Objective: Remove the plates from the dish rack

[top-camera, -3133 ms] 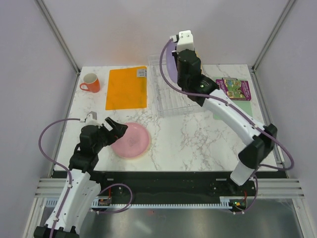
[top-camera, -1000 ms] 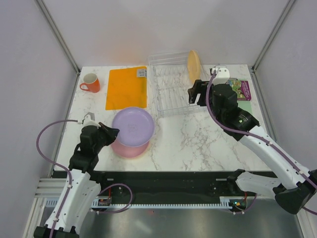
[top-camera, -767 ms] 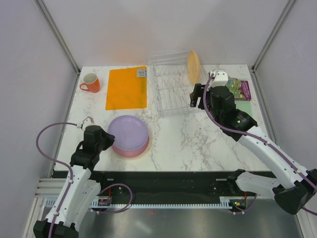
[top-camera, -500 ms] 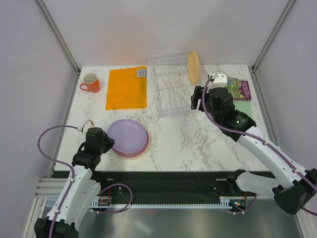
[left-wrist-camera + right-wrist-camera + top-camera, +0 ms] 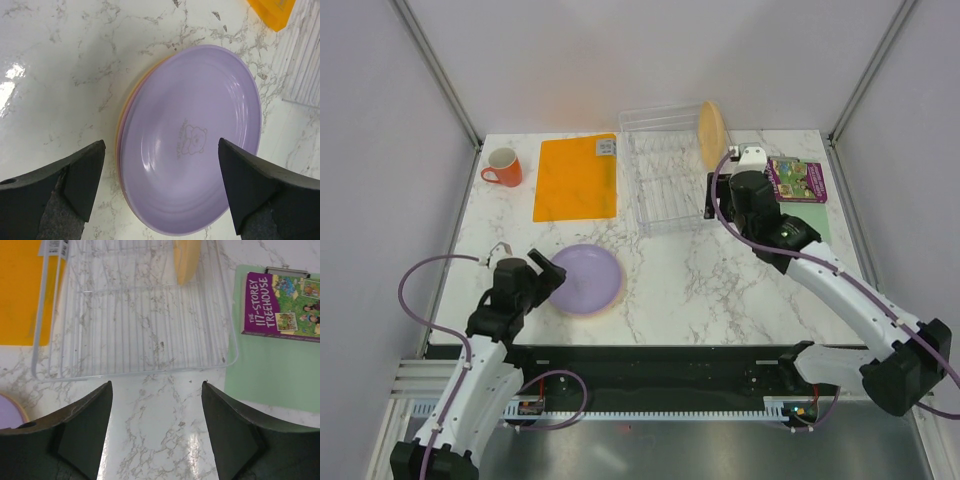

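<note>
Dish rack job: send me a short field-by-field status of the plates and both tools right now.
Rack: dish rack holds one plate
In rack: orange plate, on edge, far right corner
Unloaded: purple plate on the table, other rims showing beneath it
Left tool: open, empty, over the purple plate
Right tool: open, empty, near the rack's front edge

The purple plate (image 5: 192, 140) is showing a faint bear outline at its middle, with a pink plate (image 5: 120, 155) and a yellow plate (image 5: 131, 96) peeking out as thin rims. The tan-orange plate (image 5: 711, 135) is glowing against the clear, white-wired rack (image 5: 135, 320). The mat (image 5: 576, 177) is showing flat orange, the mug (image 5: 502, 167) red-orange with a white inside, the book (image 5: 280, 307) a purple cover on a pale green sheet (image 5: 270, 375), and the worktop (image 5: 720, 290) is running white with grey veins.
</note>
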Tool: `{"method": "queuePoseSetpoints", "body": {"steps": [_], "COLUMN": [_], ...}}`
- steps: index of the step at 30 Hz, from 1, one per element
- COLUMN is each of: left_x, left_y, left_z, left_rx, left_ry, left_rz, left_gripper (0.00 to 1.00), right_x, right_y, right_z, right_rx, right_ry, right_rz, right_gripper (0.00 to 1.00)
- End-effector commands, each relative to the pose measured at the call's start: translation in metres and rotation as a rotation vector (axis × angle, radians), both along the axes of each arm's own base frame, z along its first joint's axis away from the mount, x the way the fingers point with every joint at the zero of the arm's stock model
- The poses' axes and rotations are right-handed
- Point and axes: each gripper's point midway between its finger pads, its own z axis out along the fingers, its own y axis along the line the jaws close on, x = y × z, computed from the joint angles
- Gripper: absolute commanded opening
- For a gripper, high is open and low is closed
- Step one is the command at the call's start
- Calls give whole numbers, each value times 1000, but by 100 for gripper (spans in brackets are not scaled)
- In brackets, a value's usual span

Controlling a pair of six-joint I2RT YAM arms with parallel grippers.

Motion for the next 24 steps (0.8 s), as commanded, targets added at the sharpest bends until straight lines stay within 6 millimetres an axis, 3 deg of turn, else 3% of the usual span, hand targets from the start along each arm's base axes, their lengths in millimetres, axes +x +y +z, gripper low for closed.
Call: {"method": "queuePoseSetpoints", "body": {"steps": [1,5,6,7,8,9,10,11,12,13,14,15,16,17,18,19,20,21,22,23,24], "left_x": [16,23,23,24,25,22,25,25,23,30,34,37,50,58,65,81,89,98,104,118,123], "left_y": [-8,-22,-36,-43,-48,-61,-68,-73,-82,-87,-91,-94,-97,-98,-98,-101,-103,-106,-110,-115,-118], "left_z": [47,99,116,127,142,148,162,174,179,183,192,195,190,201,204,191,206,207,210,212,214], "left_rx": [-24,-39,-60,-65,-70,-82,-87,-89,-97,-100,-101,-94,-91,-68,-56,-58,-47,-51,-56,-65,-67], "left_ry": [-145,-296,-363,-401,-446,-464,-516,-548,-557,-565,-578,-582,-552,-574,-570,-514,-544,-537,-534,-530,-534], "left_rz": [-42,-141,-234,-277,-315,-400,-445,-484,-549,-577,-600,-630,-641,-655,-659,-663,-681,-695,-710,-727,-736], "left_gripper": [100,100,100,100,100,100,100,100,100,100,100,100,100,100,100,100,100,100,100,100,100], "right_x": [31,70,81,93,101,116,128,139,155,170,180,195,207,216,228,238,245,255,263,268,276], "right_y": [-18,-47,-50,-53,-51,-45,-41,-40,-34,-30,-27,-21,-17,-16,-14,-13,-11,-9,-10,-9,-8], "right_z": [19,34,23,36,36,18,30,29,8,24,22,3,20,19,1,17,18,0,13,11,-5], "right_rx": [-119,-188,-211,-211,-217,-243,-229,-238,-265,-238,-244,-264,-239,-245,-267,-254,-255,-279,-267,-274,-300], "right_ry": [-68,-119,-96,-134,-140,-108,-130,-127,-92,-122,-121,-92,-120,-118,-91,-120,-123,-102,-128,-130,-113], "right_rz": [-124,-297,-324,-348,-349,-344,-350,-348,-338,-329,-316,-305,-296,-298,-300,-307,-308,-300,-309,-313,-316], "right_gripper": [79,79,79,79,79,79,79,78,77,77,77,77,77,77,77,77,77,77,77,77,77]}}
